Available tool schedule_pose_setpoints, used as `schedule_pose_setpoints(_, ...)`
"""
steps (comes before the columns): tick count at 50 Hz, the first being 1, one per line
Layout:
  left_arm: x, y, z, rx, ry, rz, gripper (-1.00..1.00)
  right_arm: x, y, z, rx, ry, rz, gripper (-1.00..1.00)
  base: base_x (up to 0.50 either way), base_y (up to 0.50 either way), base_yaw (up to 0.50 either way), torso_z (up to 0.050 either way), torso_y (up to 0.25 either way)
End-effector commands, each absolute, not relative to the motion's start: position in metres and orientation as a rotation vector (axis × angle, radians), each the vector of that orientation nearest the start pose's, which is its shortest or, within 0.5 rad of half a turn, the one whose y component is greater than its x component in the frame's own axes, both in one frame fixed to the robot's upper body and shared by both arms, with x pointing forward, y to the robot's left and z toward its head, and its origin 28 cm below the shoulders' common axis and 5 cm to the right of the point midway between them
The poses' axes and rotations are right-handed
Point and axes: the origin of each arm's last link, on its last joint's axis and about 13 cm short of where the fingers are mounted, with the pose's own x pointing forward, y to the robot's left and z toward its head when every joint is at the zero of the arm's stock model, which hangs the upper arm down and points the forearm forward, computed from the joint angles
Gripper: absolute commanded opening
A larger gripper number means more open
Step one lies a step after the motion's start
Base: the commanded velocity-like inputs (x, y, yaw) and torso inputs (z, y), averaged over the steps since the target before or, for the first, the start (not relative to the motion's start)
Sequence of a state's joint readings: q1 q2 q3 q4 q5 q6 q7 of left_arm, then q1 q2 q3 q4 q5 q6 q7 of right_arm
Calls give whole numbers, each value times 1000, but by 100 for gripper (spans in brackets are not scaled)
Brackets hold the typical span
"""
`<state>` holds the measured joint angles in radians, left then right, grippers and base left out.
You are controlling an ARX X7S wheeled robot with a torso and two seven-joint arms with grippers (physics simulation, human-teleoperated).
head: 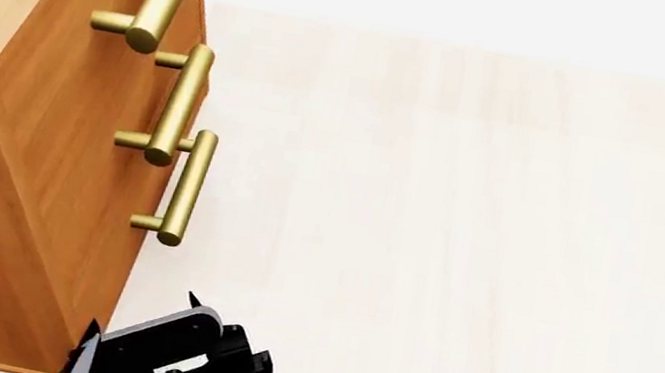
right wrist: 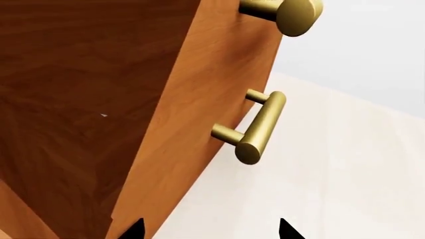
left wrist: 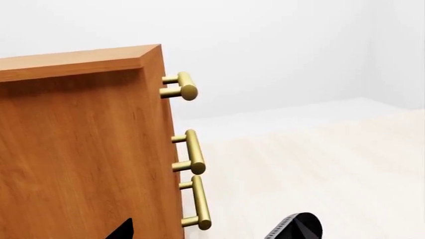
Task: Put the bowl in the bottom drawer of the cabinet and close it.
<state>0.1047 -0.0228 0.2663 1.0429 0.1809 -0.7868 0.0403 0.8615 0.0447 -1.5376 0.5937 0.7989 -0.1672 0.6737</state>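
Right gripper (right wrist: pixel 209 230), tips spread and empty, should square to the bottom drawer's handle (right wrist: pixel 260 127) on the cabinet (right wrist: pixel 99 99) before pinching it.

head downward, wrists close, all sharing cabinet (head: pixel 28 146)

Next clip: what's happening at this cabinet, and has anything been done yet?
The robot is beside the cabinet, holding nothing. All three drawers look shut, their brass handles lined up down the front. The bottom drawer with its handle is untouched. The right gripper is near the cabinet's front corner, fingertips spread apart. Only the tips of the left gripper show. No bowl appears in any view.
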Motion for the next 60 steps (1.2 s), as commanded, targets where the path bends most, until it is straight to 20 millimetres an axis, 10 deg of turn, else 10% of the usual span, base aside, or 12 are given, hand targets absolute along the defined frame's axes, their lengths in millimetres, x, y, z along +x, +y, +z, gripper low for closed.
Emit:
schedule_pose_setpoints(1,139,179,149,90,-173,-158,100,282,67,43,-271,-36,526,100,0,0,0,0,0)
schedule_pose_setpoints(37,139,179,150,94,-182,-156,100,303,-13,46,-259,-21,295,100,0,0,0,0,0)
schedule_pose_setpoints(60,139,180,150,101,-184,-142,100,233,-60,99,-36,-135,133,100,0,0,0,0,0)
